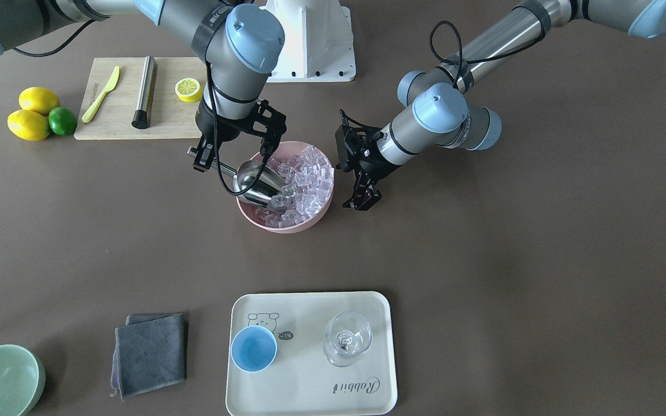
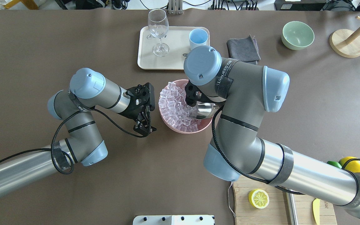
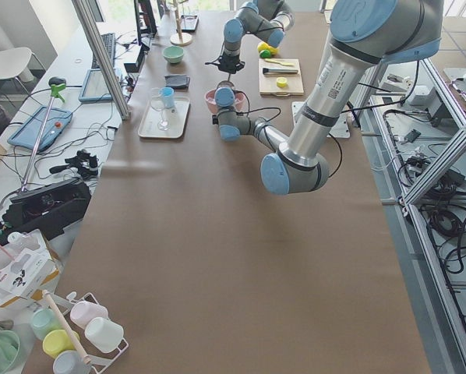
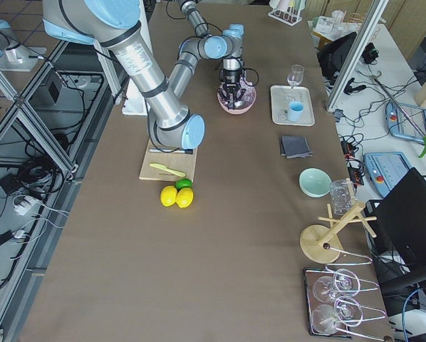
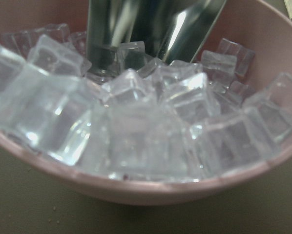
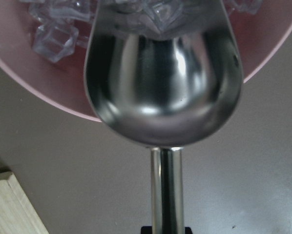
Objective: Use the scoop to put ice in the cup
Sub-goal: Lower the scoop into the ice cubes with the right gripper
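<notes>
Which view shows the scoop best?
Right wrist-mounted: the scoop fills the frame, its mouth at the ice. Front-facing shows it whole but small; overhead hides most behind the right arm; left wrist-mounted catches only its mouth; side views, too small.

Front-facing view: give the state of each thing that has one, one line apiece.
scoop: gripped by its handle, mouth in the ice
right end effector: shut on the scoop
left end effector: empty, wide open
cup: upright, empty
stemmed glass: upright, empty

Bright, even light; wrist views softly blurred.
</notes>
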You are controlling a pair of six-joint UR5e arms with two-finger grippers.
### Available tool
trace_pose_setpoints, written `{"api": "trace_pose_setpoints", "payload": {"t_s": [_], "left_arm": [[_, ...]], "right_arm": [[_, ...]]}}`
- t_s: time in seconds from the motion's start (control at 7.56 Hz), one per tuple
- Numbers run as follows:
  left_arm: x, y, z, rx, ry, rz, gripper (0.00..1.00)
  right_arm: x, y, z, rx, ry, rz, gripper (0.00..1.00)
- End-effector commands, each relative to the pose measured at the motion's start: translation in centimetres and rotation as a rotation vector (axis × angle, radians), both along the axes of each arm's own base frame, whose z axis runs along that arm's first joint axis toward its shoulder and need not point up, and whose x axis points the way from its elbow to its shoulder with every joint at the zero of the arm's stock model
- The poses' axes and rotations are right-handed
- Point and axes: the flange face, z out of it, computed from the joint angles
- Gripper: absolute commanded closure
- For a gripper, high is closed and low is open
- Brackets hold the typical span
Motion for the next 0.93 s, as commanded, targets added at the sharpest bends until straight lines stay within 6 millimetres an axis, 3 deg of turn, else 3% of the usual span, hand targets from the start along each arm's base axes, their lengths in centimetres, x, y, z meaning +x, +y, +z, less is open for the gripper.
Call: {"api": "trace_pose_setpoints", "payload": {"t_s": [0.0, 0.4, 0.79], "left_arm": [[0.0, 0.0, 0.0, -0.001, 0.001, -0.001, 0.02], [1.2, 0.6, -2.2, -0.027, 0.019, -0.017, 0.02], [1.2, 0.6, -2.4, -0.026, 0.023, -0.021, 0.02]], "right_arm": [[0.8, 0.7, 1.0, -0.002, -0.045, 0.017, 1.00], [0.8, 1.2, 1.0, -0.017, -0.132, 0.046, 1.00], [0.7, 1.2, 2.3, 0.006, -0.217, 0.079, 1.00]]}}
